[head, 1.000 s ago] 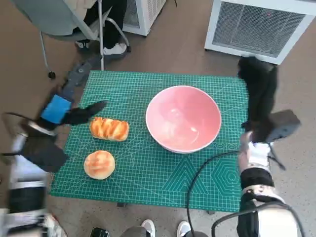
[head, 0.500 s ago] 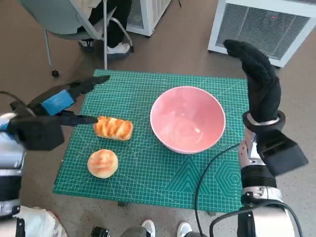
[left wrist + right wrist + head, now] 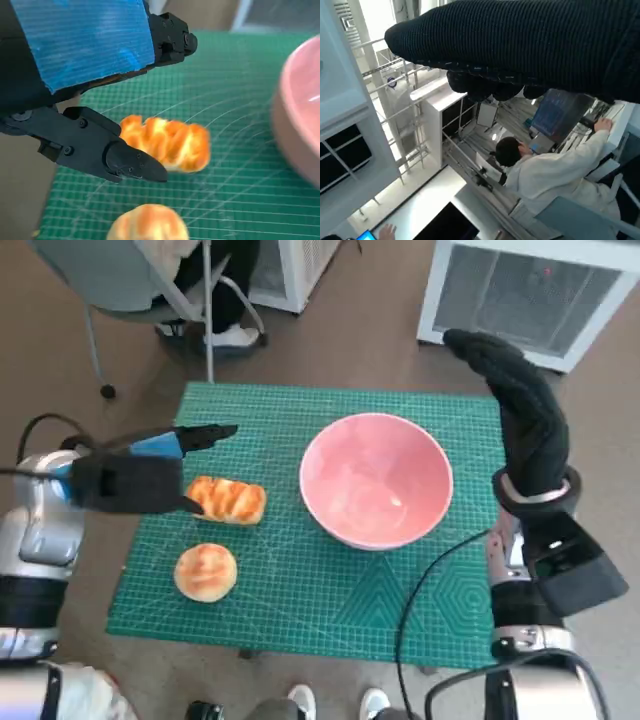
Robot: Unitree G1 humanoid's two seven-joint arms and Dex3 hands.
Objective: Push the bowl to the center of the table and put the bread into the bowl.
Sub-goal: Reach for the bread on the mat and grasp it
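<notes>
In the head view the pink bowl [image 3: 376,493] sits right of the middle of the green-matted table [image 3: 300,610], already near its center by my judgement, so the bread is the likelier concern now. The oblong bread [image 3: 229,500] lies left of the bowl, well apart from it, its long axis running left to right across the frame; a round bun [image 3: 205,571] sits below it, toward the lower left. The left hand [image 3: 140,480] hovers at the oblong bread's left end, fingers spread and holding nothing: one finger reaches above the loaf toward the upper part of the frame, another points at its near end. In the left wrist view the oblong bread [image 3: 167,141] shows in the gap between those black fingers [image 3: 125,162], not yet touched as far as I can tell. The right hand [image 3: 520,410] is raised at the bowl's right, beyond the table's right edge, empty, fingers extended. The left hand is clearly the nearer to the bread.
</notes>
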